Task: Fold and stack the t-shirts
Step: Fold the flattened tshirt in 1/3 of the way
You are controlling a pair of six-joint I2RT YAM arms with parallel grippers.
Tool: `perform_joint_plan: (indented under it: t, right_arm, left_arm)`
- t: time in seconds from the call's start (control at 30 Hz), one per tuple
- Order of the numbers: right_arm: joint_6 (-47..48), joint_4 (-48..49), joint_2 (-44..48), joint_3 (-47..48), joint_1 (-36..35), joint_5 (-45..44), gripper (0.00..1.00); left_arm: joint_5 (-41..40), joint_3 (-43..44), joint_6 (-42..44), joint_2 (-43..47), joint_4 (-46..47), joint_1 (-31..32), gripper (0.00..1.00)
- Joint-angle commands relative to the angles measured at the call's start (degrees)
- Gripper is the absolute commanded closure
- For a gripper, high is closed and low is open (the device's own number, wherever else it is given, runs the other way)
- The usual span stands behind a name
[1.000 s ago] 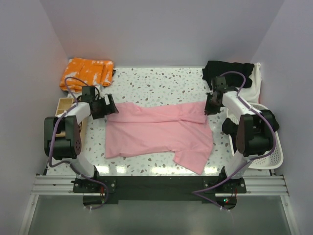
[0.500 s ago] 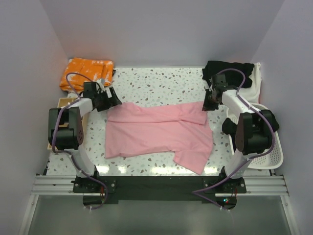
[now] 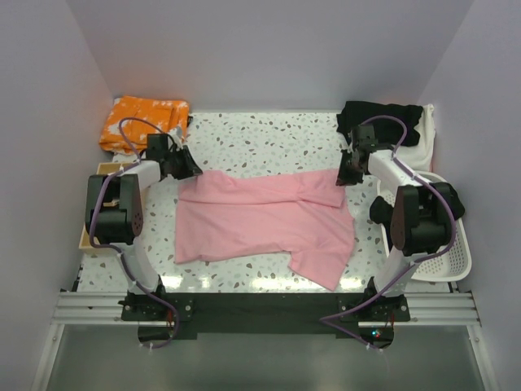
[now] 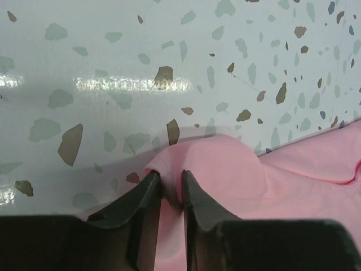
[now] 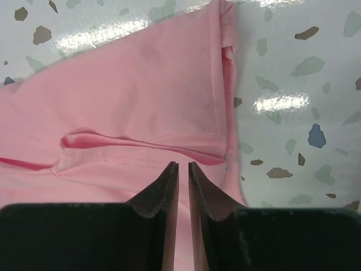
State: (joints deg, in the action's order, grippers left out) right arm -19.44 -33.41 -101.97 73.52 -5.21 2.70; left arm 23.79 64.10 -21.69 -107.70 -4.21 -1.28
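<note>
Fold starting: left end effector [image 4: 171, 176] pinches far left corner of pink t-shirt [image 3: 260, 220], right end effector is shut above it.
Next, likely: finish closing left end effector on its corner.

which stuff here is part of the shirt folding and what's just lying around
For the job: pink shirt, black shirt, off-white shirt.
Lying about: orange cloth, wooden box, white basket.

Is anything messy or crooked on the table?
Yes. The pink t-shirt lies lopsided: one part juts toward the near edge on the right, and folds wrinkle its far side. The black t-shirt sits bunched in the far right corner.
</note>
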Motion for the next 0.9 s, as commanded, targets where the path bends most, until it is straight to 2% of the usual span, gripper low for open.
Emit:
perform_joint_plan:
  t: [0.0, 0.07, 0.2, 0.23, 0.33, 0.43, 0.87]
  right_arm:
    - [0.0, 0.4, 0.9, -0.9, -0.1, -1.3, 0.85]
    - [0.0, -0.9, 1.2, -0.9, 0.0, -2.4, 0.85]
    - [-0.9, -3.9, 3.1, -0.8, -0.1, -6.1, 0.82]
    - [-1.2, -5.2, 4.0, -0.7, -0.1, -6.3, 0.74]
    - [-2.4, -6.4, 4.8, -1.2, -0.1, -5.3, 0.64]
    - [-3.7, -6.4, 5.2, -2.8, -0.1, -4.6, 0.62]
    - [-4.8, -0.3, 1.9, -5.9, -0.1, 1.5, 0.66]
  left_arm:
    - [-0.6, 1.6, 1.2, 1.3, -0.6, 0.2, 0.77]
    - [-1.1, 1.9, 1.7, 1.7, -2.5, 0.2, 0.84]
    - [-2.3, 3.2, 2.9, 3.8, -4.8, 0.1, 0.89]
    - [-2.3, 3.7, 3.0, 4.2, -5.2, 0.2, 0.88]
    - [-2.3, 5.6, 3.3, 5.4, -7.0, 0.2, 0.89]
    - [-1.4, 7.1, 3.4, 6.5, -8.5, 0.2, 0.89]
    - [-0.9, 5.7, 4.2, 10.7, -11.5, 0.2, 0.87]
